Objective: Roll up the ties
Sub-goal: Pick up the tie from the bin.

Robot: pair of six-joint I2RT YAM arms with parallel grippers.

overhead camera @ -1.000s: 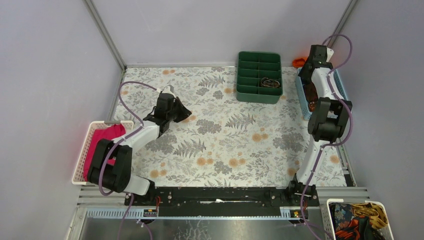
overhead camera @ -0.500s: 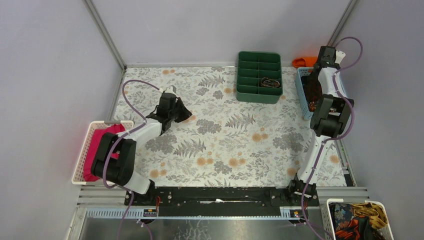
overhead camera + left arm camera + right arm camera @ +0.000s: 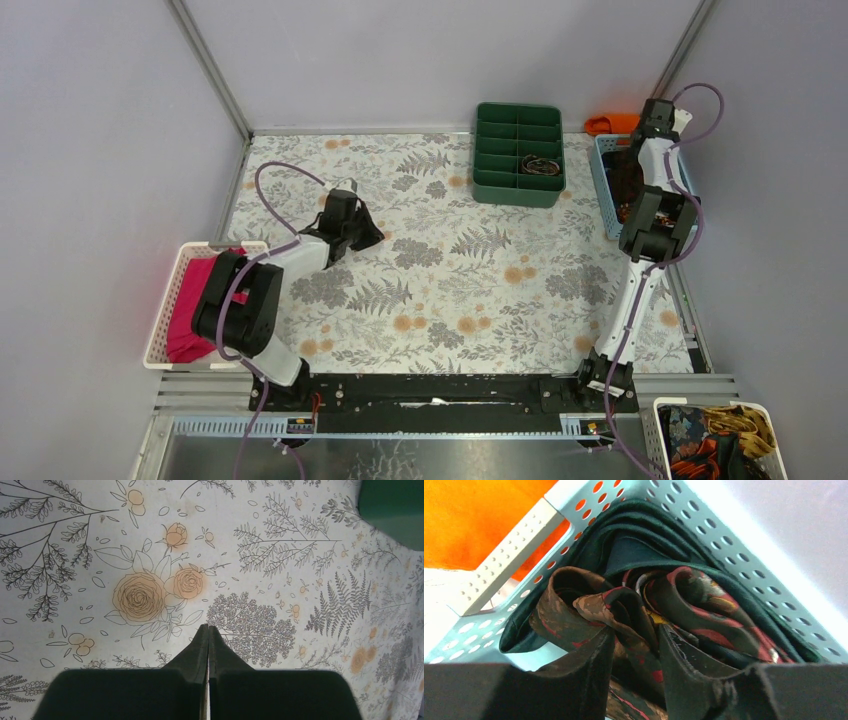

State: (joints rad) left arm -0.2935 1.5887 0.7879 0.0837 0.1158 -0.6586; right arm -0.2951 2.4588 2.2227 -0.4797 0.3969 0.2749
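Observation:
Several crumpled ties (image 3: 704, 600) lie piled in a light blue perforated basket (image 3: 734, 545) at the table's far right edge (image 3: 603, 190). My right gripper (image 3: 636, 630) reaches down into that basket (image 3: 630, 180) and its fingers press on either side of a raised fold of a brown tie with red marks (image 3: 594, 605). A dark green tie (image 3: 639, 545) curls behind it. One rolled tie (image 3: 541, 164) sits in a compartment of the green tray (image 3: 518, 150). My left gripper (image 3: 208, 626) is shut and empty, low over the floral tablecloth at mid-left (image 3: 372, 238).
A white basket (image 3: 165, 300) at the left edge holds a magenta cloth (image 3: 195, 290). An orange cloth (image 3: 605, 124) lies behind the blue basket. Another white basket (image 3: 715, 440) with more patterned fabric stands off the table at the near right.
My right arm has swung further right and lowered its gripper into the blue basket, narrowing its jaws onto the tie fold. The left gripper has moved slightly lower, still shut.

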